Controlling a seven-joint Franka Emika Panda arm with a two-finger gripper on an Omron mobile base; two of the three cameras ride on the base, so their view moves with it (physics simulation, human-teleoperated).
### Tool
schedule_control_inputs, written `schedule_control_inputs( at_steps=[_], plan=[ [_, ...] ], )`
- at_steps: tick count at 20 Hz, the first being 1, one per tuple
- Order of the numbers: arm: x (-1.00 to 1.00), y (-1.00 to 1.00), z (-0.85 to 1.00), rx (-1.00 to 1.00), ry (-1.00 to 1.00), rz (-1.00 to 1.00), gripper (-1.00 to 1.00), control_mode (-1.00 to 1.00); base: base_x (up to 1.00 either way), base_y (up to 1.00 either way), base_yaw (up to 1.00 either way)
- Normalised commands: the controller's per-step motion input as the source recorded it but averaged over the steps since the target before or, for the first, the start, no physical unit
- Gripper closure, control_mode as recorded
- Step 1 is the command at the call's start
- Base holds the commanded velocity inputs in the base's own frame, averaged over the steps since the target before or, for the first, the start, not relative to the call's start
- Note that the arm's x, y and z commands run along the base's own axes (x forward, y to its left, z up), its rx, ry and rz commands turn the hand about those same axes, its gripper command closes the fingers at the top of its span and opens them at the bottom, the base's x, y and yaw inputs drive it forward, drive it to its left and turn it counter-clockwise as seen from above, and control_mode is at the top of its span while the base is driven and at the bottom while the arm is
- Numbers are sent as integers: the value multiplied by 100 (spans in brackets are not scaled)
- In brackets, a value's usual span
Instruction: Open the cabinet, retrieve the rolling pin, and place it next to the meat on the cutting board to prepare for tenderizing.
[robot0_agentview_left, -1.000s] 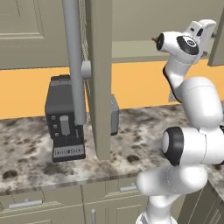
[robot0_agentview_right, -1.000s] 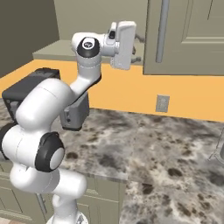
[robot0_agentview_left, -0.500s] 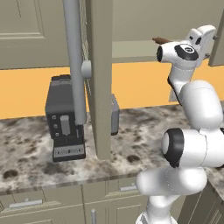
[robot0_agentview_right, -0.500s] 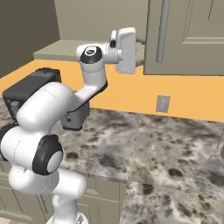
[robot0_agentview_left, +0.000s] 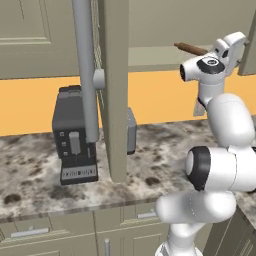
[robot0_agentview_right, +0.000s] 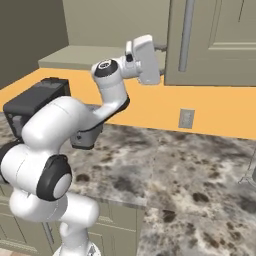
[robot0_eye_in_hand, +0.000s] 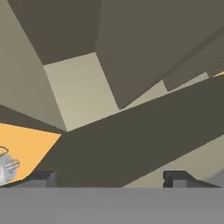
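Note:
The cabinet is open, its door standing edge-on with its long grey handle. On the cabinet's bottom shelf lies the rolling pin, of which a brown end shows left of my hand. My hand is raised to shelf height, close beside the pin. In the hand view my gripper is open, its fingertips wide apart with nothing between them, facing the taupe cabinet walls. The meat and the cutting board are out of view.
A dark coffee machine stands on the speckled stone counter left of the open door. A second cabinet door to the right is closed. A wall outlet sits on the orange backsplash.
The wrist has dropped slightly and turned, uncovering the rolling pin's end beside the hand. The jaws have spread a little wider.

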Motion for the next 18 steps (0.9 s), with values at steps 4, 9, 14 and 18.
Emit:
schedule_control_inputs(
  at_steps=[4,9,14,18],
  plan=[
    [-53,-43,0,-12,-17,0,-100,-100,0,0,0],
    [-78,-56,0,-9,-17,-2,-100,-100,0,0,0],
    [-99,-65,0,-6,-20,-9,-100,-100,0,0,0],
    [-100,-69,0,-4,-20,-14,-100,-100,0,0,0]
  ],
)
